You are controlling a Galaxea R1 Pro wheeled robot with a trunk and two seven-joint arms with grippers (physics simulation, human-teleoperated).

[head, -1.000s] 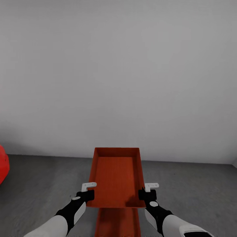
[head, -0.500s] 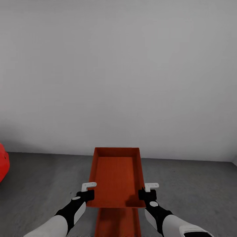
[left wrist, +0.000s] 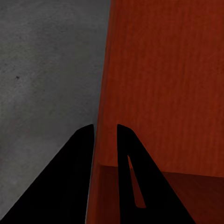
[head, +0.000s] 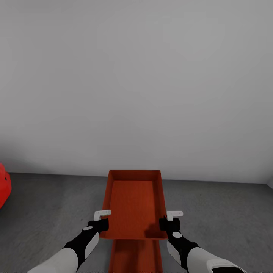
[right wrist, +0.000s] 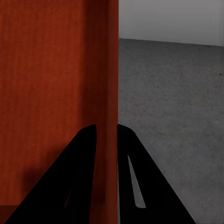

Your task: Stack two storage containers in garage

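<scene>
Upper storage container [head: 133,204] held above lower container [head: 135,256], left gripper [head: 101,220] pinching its left wall, right gripper [head: 170,220] pinching its right wall, grey floor [head: 49,204] beneath, red car [head: 3,185] left.

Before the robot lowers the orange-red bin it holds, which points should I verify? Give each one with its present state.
1. Left gripper clamps the long wall of the held orange-red rectangular bin, one finger on each side: ok.
2. Right gripper clamps the opposite long wall the same way: ok.
3. Held bin is level in the head view: ok.
4. Second orange-red bin lies below the held one on the dark grey concrete-like floor: ok.
5. The two bins are lined up for stacking: cannot tell, the lower one is mostly hidden.
6. Red car at the edge of the head view stands apart from the bins: ok.
</scene>
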